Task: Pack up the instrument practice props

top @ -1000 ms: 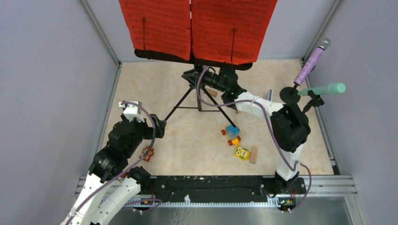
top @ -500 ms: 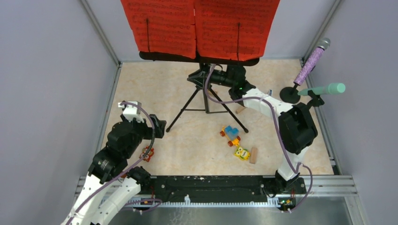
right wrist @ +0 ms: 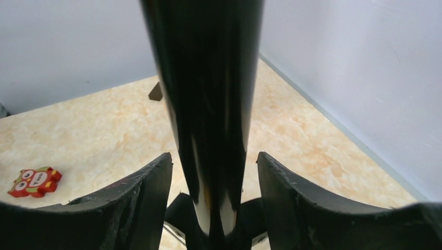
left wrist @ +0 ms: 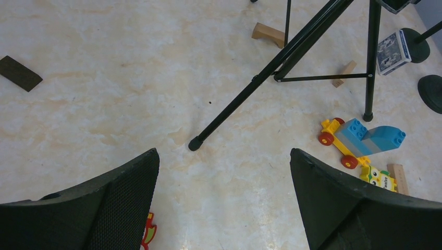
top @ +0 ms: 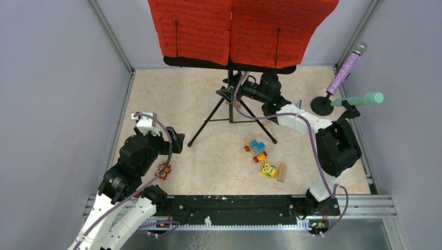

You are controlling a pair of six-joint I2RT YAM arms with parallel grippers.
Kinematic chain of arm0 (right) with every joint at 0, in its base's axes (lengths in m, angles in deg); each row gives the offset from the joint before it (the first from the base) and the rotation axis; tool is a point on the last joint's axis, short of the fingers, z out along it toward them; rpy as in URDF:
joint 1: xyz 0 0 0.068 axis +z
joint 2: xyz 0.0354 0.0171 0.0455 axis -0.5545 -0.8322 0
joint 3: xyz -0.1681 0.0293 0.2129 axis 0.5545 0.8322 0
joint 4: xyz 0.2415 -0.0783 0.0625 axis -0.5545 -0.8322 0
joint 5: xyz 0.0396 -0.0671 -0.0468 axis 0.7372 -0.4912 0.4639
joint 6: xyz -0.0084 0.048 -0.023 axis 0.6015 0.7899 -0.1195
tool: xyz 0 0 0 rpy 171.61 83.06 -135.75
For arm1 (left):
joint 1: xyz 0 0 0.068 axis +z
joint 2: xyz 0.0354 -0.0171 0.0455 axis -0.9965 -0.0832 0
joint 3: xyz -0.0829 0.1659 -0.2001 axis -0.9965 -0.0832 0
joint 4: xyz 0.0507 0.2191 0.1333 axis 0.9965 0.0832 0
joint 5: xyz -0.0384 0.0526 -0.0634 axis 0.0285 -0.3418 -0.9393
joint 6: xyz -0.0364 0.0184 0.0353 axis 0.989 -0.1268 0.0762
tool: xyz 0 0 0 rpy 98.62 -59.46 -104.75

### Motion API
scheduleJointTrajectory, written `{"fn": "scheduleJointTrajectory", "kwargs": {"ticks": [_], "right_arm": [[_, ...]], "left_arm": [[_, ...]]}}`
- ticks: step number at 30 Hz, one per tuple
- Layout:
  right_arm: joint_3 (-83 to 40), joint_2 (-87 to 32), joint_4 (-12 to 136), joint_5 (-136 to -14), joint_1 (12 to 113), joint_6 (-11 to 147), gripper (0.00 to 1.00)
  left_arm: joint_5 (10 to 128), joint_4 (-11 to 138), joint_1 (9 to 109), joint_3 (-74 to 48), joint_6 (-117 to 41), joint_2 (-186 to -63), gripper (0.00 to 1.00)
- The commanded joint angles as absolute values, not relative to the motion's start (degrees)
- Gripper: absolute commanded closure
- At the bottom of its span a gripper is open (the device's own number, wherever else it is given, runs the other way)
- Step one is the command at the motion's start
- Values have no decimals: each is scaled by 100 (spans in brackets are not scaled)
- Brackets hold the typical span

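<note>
At far centre of the table (top: 156,104), the music rack (top: 229,63) stood on its tripod legs (left wrist: 260,78), pole (right wrist: 208,104) upright, desk running left-right with red sheet-music pages (top: 242,28) facing near. Right gripper (right wrist: 213,161) straddled the pole, jaws partly open with slim gaps, clamping nothing; left gripper (left wrist: 224,156), near left, gaped wide and empty. Advised: finish opening the right jaws clear of the pole, keeping the top-heavy pole vertical.
</note>
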State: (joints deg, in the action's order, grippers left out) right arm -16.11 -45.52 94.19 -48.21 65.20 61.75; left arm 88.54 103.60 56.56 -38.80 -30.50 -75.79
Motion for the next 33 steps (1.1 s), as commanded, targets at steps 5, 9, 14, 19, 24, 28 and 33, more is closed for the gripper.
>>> {"fn": "scheduleJointTrajectory", "kwargs": {"ticks": [5,9,14,19,24,28,33], "right_arm": [[-589,-4081,9840,-5569,6411,6374,33],[-79,-3593,10348,-5904,6408,6413,31],[752,-2783,10813,-6351,6407,6477,30],[1684,-1742,10741,-6545,6407,6519,30],[2310,-318,9999,-6851,6416,6351,31],[2394,999,8859,-7189,6417,6149,32],[2379,2188,8231,-7403,6413,5424,34]], "left_arm": [[8815,10073,5649,-3893,-3127,-7619,1],[8824,10074,5653,-3898,-3136,-7623,1],[8806,10062,5649,-3898,-3157,-7644,1],[8649,10028,5649,-3834,-3280,-7691,1],[8363,9907,5655,-3682,-3467,-7788,1],[7926,9525,5649,-3498,-3830,-7901,1],[7423,8787,5649,-3309,-4309,-8121,1]]}}
